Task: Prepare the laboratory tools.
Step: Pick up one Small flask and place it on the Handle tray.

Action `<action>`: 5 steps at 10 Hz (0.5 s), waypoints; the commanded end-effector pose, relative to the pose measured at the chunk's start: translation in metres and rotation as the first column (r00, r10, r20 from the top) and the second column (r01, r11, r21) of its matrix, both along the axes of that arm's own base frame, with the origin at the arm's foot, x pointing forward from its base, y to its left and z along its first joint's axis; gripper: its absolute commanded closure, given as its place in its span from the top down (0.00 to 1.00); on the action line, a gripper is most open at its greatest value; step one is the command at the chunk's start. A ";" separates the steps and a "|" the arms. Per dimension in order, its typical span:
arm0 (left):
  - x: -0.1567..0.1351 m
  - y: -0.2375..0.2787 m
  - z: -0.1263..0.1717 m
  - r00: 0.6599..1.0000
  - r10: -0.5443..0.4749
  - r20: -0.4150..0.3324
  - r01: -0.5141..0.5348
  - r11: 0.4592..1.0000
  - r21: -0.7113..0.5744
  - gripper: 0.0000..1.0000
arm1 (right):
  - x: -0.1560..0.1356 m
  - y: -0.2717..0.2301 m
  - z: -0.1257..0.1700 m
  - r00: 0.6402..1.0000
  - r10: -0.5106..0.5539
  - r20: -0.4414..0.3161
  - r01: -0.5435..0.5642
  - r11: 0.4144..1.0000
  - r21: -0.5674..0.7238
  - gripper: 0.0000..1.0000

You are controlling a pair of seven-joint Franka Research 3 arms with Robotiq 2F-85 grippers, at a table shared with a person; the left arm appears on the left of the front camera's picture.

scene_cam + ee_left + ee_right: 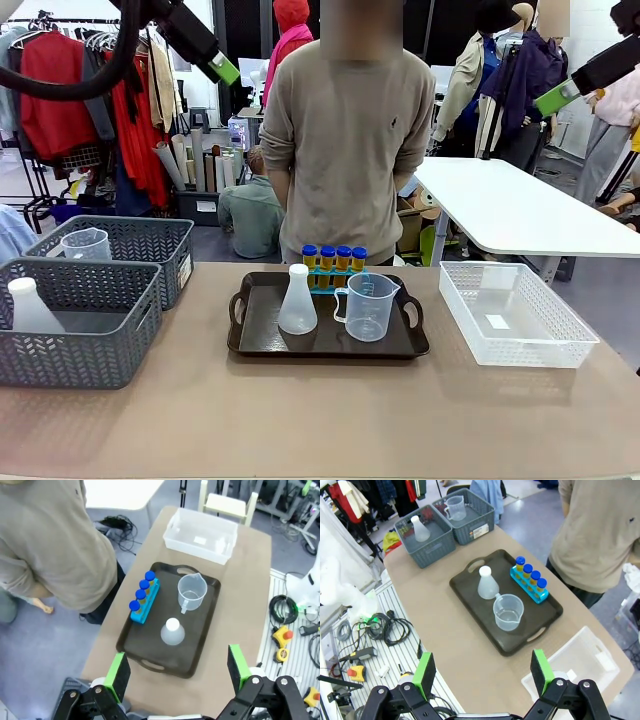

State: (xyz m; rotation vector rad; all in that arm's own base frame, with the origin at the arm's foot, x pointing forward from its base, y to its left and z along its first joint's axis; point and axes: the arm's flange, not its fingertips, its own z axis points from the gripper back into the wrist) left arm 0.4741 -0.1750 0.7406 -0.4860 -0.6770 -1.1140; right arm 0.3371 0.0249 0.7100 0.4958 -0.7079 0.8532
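left gripper (175, 672) wide, empty | right gripper (482, 672) wide, empty | both high on either side of tray (255, 345) | flask (172, 631) below-ahead of left, likely nearer | beaker (368, 305) beside

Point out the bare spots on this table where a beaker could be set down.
The table is bare along the near edge, and between the black tray and the white basket. The tray's far half is crowded by the rack, flask and beaker.
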 end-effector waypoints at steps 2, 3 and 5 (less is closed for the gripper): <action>-0.010 0.001 -0.006 1.000 -0.006 0.002 0.006 0.999 0.043 1.00 | 0.001 0.001 0.001 1.000 0.012 0.010 -0.012 1.000 0.019 1.00; -0.010 -0.002 -0.005 1.000 -0.005 0.008 0.004 0.999 0.042 1.00 | 0.001 0.001 0.001 1.000 0.012 0.010 -0.012 1.000 0.019 1.00; -0.004 -0.004 0.000 1.000 -0.011 0.007 0.011 0.999 0.031 1.00 | 0.001 0.001 0.001 1.000 0.012 0.010 -0.012 1.000 0.019 1.00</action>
